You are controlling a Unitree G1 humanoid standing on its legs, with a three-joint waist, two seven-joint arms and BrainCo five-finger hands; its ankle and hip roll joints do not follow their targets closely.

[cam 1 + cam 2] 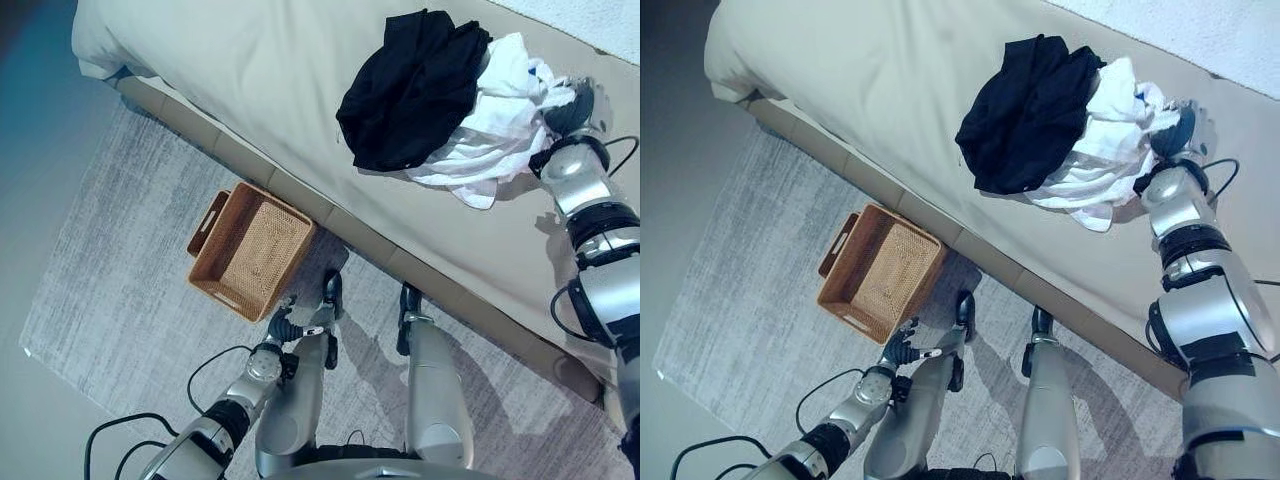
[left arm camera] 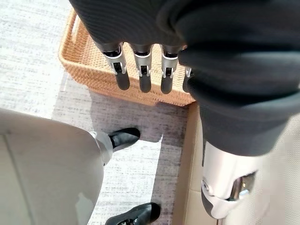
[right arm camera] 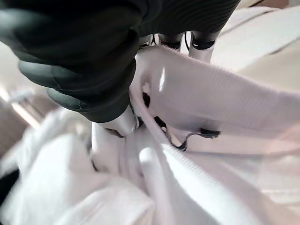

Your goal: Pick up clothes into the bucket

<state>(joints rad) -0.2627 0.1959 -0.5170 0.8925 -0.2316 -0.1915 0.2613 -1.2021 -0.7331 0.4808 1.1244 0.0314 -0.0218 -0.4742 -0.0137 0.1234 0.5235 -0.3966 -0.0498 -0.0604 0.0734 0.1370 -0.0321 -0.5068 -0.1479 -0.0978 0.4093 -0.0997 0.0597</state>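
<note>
I have the bed [image 1: 280, 90] stretching under my right arm, and the grey rug [image 1: 110, 270] lying below my left hand. The wicker basket [image 1: 250, 250] sits on that rug just ahead of my left hand [image 1: 285, 325], and it is empty as far as I can see, so by my reckoning nothing has gone in yet. That left hand hangs idle, its fingers [image 2: 143, 70] straight and relaxed, holding nothing. The clothes lie in one heap on the bed: a black garment [image 1: 415, 85] on the far side from my right hand, and a white garment [image 1: 495, 120] right against it. My right hand [image 1: 1175, 125] is pushed into the white cloth; its wrist view shows fabric bunched over it, but I cannot tell whether the fingers have closed. Grasping the black piece, and lifting and carrying both pieces to the basket all remain.
</note>
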